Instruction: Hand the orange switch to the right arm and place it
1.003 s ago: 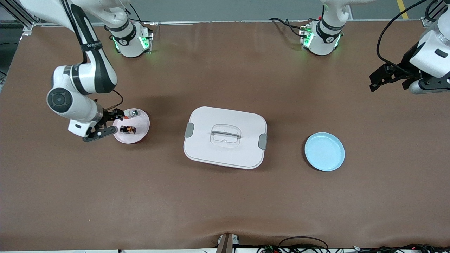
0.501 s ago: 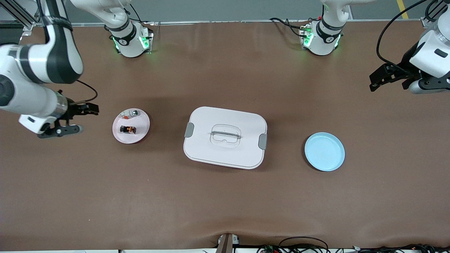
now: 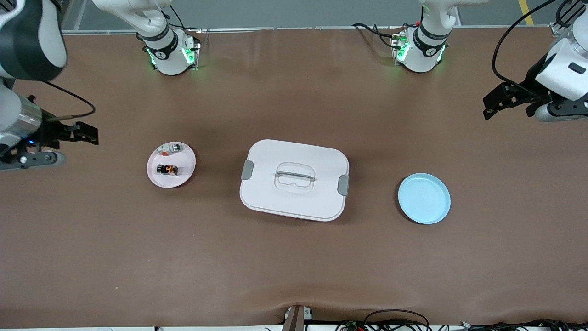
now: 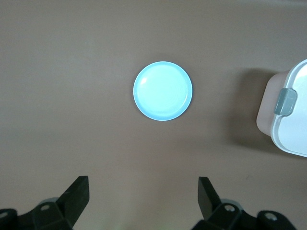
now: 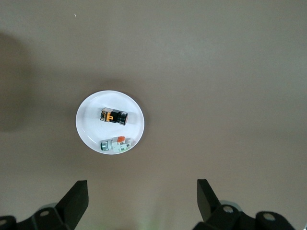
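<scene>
orange switch (image 3: 167, 169) lies on pink plate (image 3: 183, 177) beside lidded box (image 3: 294, 179), likely placed. right gripper (image 3: 57, 146) and left gripper (image 3: 507, 101), fingers spread, hold nothing.

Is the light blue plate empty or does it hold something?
Empty: the light blue plate shows only bare surface in both the front and left wrist views.

Front view: high, facing the robots' bases, whole table. Left wrist view looks straight down from well above on blue plate (image 4: 162, 91) and lidded box (image 4: 288, 117) corner. Right wrist view likewise over pink plate (image 5: 88, 128). All appear in front view.
</scene>
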Tool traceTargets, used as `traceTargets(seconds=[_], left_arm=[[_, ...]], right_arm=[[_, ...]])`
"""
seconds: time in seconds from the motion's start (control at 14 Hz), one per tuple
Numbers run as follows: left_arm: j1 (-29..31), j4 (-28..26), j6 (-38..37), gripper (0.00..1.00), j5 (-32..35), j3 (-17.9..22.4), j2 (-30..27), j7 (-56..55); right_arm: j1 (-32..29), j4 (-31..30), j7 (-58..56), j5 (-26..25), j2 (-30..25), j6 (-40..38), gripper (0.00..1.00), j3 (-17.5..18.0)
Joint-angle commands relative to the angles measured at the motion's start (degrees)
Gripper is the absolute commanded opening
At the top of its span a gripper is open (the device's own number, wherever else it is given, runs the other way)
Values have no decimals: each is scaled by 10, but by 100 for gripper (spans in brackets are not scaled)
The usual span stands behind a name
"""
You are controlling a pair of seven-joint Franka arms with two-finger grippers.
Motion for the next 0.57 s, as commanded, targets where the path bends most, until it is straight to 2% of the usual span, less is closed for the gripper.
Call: traceTargets(seconds=[0.0,0.14,0.5], left_arm=[[-5,3,-2,100,-10,6,-4,14],[-6,1,-2,100,-19,6,-2,14],[-4,1,-3,100,-22,6,-2,14]], right_arm=[[-9,32,8,0,-12,-15,100,8],[-11,55,8,-1,-9,-11,100,7],[-10,63,9,1,-11,-11,100,6]])
